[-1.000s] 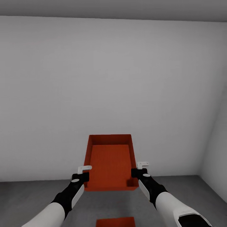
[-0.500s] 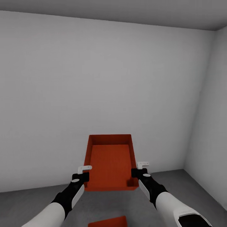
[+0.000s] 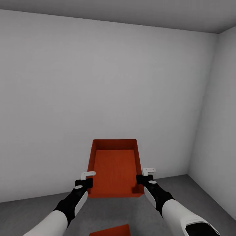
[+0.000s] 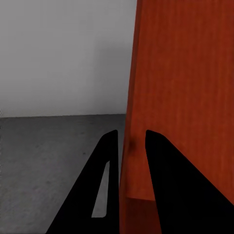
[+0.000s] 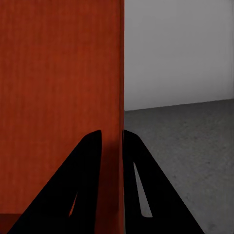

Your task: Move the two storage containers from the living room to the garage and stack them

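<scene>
Above grey floor (image 3: pixel 196 196), both end effectors (image 3: pixel 89 177) (image 3: pixel 144 176) clamping held container (image 3: pixel 114 167), head view adding 2nd container (image 3: pixel 111 230)

Light even and diffuse, no single source evident. White wall (image 3: pixel 108 98) flat grey-white, dimming slightly toward the corner and ceiling. No glare. Grey floor (image 3: pixel 131 209) shows fine grain and no sharp cast shadows. In my wrist views the fingers (image 4: pixel 105 185) render as solid black silhouettes, no surface detail. Box (image 3: pixel 114 167) wall close-up looks soft, faintly striated. Edges undistorted.
</scene>
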### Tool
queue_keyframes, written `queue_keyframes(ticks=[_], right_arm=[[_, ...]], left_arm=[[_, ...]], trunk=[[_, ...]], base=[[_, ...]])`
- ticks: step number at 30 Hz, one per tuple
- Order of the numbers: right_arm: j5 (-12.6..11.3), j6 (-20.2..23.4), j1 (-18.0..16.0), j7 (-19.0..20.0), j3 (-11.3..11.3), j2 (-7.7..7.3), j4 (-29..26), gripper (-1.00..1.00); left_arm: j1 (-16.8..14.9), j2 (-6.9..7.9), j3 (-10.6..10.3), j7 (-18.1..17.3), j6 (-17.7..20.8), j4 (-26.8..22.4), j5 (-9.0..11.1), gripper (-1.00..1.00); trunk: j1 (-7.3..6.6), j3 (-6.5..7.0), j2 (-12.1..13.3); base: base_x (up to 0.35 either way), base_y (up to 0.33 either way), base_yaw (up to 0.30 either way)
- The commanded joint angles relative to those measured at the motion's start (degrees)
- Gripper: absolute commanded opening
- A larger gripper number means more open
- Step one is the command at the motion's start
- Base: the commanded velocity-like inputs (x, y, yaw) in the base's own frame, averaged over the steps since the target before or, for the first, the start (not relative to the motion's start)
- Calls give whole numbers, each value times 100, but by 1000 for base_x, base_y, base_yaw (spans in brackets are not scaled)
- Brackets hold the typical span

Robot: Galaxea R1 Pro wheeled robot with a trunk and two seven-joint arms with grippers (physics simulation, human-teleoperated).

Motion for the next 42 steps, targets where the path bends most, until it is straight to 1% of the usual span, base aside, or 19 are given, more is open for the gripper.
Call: queue_keyframes(ticks=[1,4,9,15,19,28,29,42], right_arm=[[-4,32,2,-33,15,1,-3,-100],[-9,13,2,-35,22,-8,-3,-100],[-79,0,5,-33,79,-17,-3,-100],[-96,11,1,-20,97,-18,-13,-100],[-92,2,4,-13,86,-22,-19,-100],[-146,-1,3,-41,151,-18,-20,-100],[56,-1,1,-41,-51,-18,-21,-100],[55,-1,3,-42,-59,-27,-21,-100]], left_arm=[[-2,-28,-81,52,13,-15,93,-100],[-1,-27,-95,63,8,-4,114,-100],[-1,-19,-78,83,8,8,67,-100],[-1,-18,-70,88,8,37,58,-100],[-1,-17,-62,91,8,56,45,-100],[-1,-22,-66,101,1,62,47,-100],[-1,-22,-89,118,0,62,342,-100],[-1,-26,-89,123,-7,64,337,-100]], trunk=[[2,-3,-5],[2,-3,-5],[2,-3,-5],[2,-5,-5],[2,-30,-5],[2,-111,-5],[2,-120,-5],[2,-240,-5]], base=[[0,0,0],[0,0,0],[0,0,0],[0,0,0],[0,0,0],[0,0,0],[0,0,0],[0,0,0]])
